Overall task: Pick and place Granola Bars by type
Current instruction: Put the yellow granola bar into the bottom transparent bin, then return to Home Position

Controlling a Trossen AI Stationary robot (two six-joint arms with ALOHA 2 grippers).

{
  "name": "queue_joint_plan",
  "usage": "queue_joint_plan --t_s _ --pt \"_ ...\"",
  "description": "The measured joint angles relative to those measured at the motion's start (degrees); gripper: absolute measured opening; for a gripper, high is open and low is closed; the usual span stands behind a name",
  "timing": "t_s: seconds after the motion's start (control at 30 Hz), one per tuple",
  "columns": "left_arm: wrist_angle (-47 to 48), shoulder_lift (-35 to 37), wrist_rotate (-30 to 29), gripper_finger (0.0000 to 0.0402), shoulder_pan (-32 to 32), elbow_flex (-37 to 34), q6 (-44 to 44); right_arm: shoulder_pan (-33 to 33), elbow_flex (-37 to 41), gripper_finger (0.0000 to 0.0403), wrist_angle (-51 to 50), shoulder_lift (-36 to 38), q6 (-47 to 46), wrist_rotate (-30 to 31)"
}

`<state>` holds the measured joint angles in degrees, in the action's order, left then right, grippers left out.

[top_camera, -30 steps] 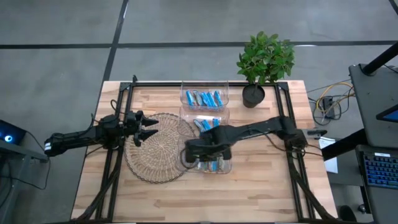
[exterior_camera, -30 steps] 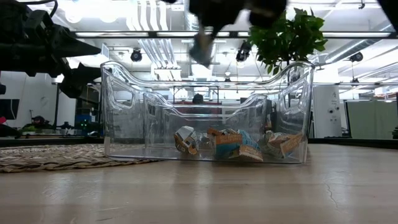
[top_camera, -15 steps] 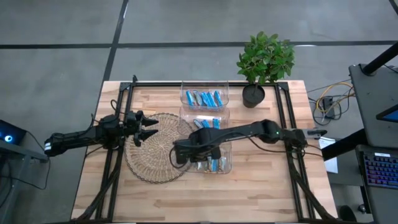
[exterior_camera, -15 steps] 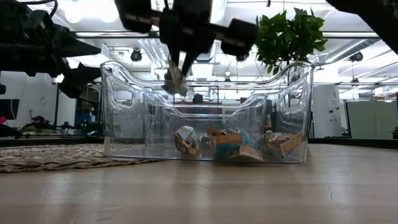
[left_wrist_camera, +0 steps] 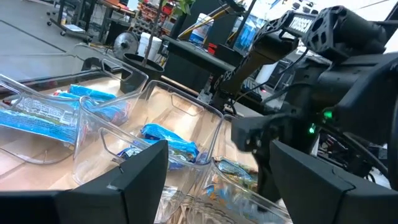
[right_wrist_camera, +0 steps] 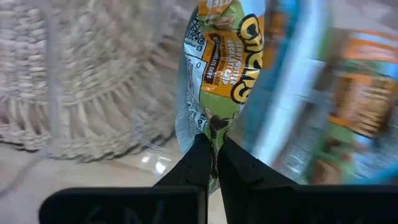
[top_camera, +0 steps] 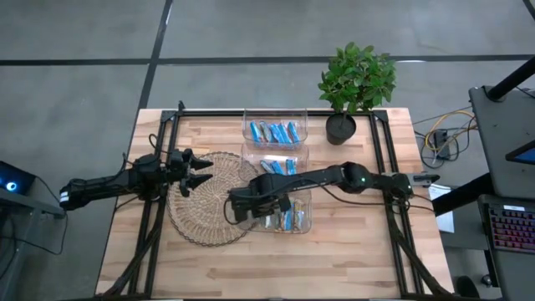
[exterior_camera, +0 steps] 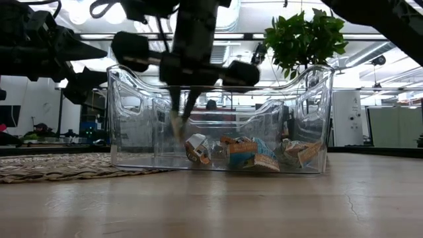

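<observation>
Left gripper: the left gripper (top_camera: 199, 171) hangs over the left edge of the woven mat (top_camera: 209, 201), its fingers (left_wrist_camera: 134, 180) spread apart with nothing between them.
Woven mat: round, pale, lying flat on the wooden table (top_camera: 351, 251), its right edge touching the clear bins.
Right gripper: the right gripper (top_camera: 238, 209) reaches across from the right side and sits at the left wall of the near bin (top_camera: 288, 221), just where mat and bin meet; its fingers (right_wrist_camera: 202, 158) are pinched tight on the end of a green bar (right_wrist_camera: 217, 74).
Held bar: silvery-green wrapper with orange and yellow print, hanging from the fingertips beside the bin wall, above the mat's edge.
Near bin: several granola bars (exterior_camera: 248, 152) lie loose on its floor, blue and tan ones mixed.
Middle bin: the middle bin (top_camera: 276, 155) holds a few blue bars (top_camera: 278, 166).
Far bin: the far bin (top_camera: 274, 117) holds a row of blue bars with a silvery one among them (top_camera: 273, 132).
Plant: a potted plant (top_camera: 355, 79) stands at the table's far right corner, well apart from both grippers.
</observation>
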<state>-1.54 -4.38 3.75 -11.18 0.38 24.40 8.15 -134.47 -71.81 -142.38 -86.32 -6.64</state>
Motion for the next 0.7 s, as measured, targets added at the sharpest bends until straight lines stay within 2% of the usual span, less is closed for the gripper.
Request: queue_joint_plan --t_s 0.33,0.47,0.7 --pt "0.0 0.0 0.0 0.0261 0.0 0.0 0.0 -0.2 0.0 0.0021 2.6 -1.9 3.9 0.1" --pt "0.0 0.0 0.0 0.0261 0.0 0.0 0.0 -0.2 0.0 0.0053 2.7 -1.8 4.3 2.0" --pt "0.0 0.0 0.0 0.0261 0.0 0.0 0.0 -0.3 0.0 0.0137 1.5 -1.4 4.7 2.9"
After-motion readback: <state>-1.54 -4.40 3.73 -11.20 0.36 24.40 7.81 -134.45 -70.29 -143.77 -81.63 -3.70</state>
